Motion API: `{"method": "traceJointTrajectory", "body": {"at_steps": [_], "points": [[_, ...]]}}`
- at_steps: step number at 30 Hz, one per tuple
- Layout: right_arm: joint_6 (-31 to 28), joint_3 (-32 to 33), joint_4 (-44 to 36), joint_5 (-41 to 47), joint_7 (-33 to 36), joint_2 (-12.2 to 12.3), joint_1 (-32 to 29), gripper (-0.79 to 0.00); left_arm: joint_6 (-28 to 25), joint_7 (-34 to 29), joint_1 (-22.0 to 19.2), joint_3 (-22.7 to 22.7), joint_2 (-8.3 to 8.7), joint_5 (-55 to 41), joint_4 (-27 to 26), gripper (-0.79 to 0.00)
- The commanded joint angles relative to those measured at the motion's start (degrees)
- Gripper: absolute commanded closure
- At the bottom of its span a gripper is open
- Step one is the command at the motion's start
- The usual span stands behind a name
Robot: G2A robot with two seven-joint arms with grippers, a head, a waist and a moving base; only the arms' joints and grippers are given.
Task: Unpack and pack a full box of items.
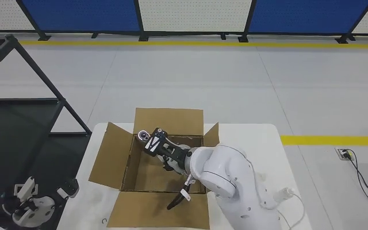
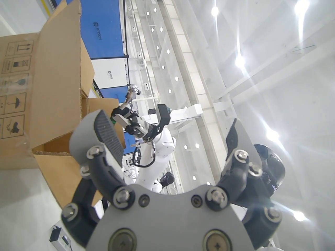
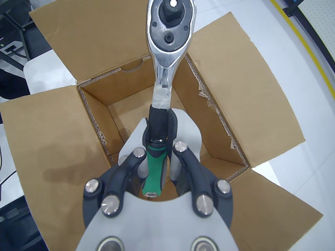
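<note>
Top view: the cardboard box [image 1: 169,121] sat open on the white tabletop [image 1: 259,144]. All four flaps were folded outward, probably so an arm could work straight down into it. The right end effector [image 1: 156,144] hung above the far left part of the opening with the ratchet wrench [image 1: 142,135] in its grip.

Left wrist view: the left end effector [image 2: 170,131] had its fingers spread wide around nothing. It pointed up toward the ceiling, low beside the box's printed outer wall, seemingly parked clear of the working arm.

Right wrist view: the right end effector was pinched on the wrench's green-and-black handle, and the chrome head jutted out ahead over the box mouth. Gripping the handle likely kept the fingers clear of the box walls. What showed of the box floor was bare cardboard. Whether the wrench was going in or coming out could not be told.
</note>
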Motion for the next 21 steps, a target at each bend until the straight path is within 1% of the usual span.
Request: {"method": "traceJointTrajectory", "body": {"at_steps": [1, 11, 12, 14, 15, 21], "points": [[0.0, 0.0, 0.2, 0.0, -0.1, 0.0, 0.1, 0.0, 0.0, -0.1, 0.1, -0.1, 0.0, -0.1, 0.0, -0.785], [0.0, 0.0, 0.2, 0.0, -0.1, 0.0, 0.1, 0.0, -0.2, -1.1, 0.7, -0.1, -0.06, 0.0, 0.4, -0.785], [0.0, -0.2, -0.3, -0.1, -1.0, 0.0, -0.3, 0.0, -0.3, -1.2, 0.8, -0.2, -0.06, -0.1, 0.3, -0.785], [1.1, 0.0, -3.0, -2.4, -2.7, 0.2, -1.0, 0.0, -0.3, -1.4, 0.9, -0.4, -0.07, -0.1, 0.3, -0.785], [1.4, 0.7, -4.9, -1.6, -2.9, 0.3, -1.5, 0.0, -0.2, -1.5, 1.0, -0.3, -0.07, -0.1, 0.4, -0.785], [2.0, 9.1, -19.8, 2.6, 2.9, 1.9, -5.7, 0.0, 0.5, -1.8, 0.4, 0.7, -0.04, 0.8, 0.8, -0.785]]}}
